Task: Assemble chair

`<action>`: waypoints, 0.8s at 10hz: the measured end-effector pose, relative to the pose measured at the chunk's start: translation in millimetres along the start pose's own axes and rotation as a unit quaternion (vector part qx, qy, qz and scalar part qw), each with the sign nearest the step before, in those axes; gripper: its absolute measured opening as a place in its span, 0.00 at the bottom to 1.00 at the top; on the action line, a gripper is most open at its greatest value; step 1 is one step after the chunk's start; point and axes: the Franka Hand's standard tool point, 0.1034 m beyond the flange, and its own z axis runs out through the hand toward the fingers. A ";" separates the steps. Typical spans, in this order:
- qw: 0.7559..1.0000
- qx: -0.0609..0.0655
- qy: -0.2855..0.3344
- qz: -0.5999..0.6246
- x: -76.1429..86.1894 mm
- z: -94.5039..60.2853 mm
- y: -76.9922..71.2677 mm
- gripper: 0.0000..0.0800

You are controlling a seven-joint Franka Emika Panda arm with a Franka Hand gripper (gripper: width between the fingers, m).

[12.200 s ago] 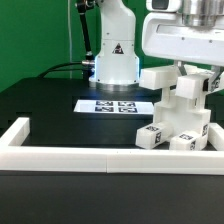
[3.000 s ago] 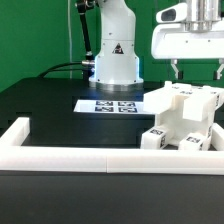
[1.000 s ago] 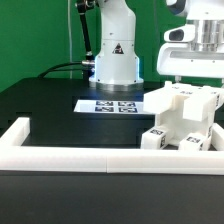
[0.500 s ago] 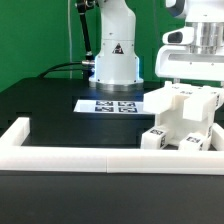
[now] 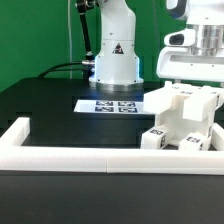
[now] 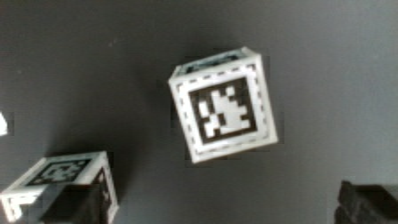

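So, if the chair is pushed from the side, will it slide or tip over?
The chair looks like rigid, blocky plastic, so it should stay stiff and not flex. It stands low and wide on the table, so it would probably slide rather than tip. Its smooth white faces may be slippery to grip.

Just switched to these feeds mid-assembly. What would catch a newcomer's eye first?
The chunky white chair at the exterior view's right, with the arm reaching down behind it. Behind, mid-frame, stands the white robot base, with the marker board lying in front of it. In the wrist view, a tilted tagged block stands out against the black table.
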 end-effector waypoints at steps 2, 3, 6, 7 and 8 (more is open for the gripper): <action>1.000 0.001 0.001 0.000 2.1 -1.2 -1.1 0.81; 1.000 0.001 0.001 0.000 2.0 -1.1 -1.1 0.81; 1.000 -0.001 -0.001 -0.004 -5.0 1.6 -1.3 0.81; 1.000 -0.003 -0.004 -0.009 -9.0 3.3 -2.6 0.81; 1.000 -0.004 -0.003 -0.011 -12.6 6.8 -4.4 0.81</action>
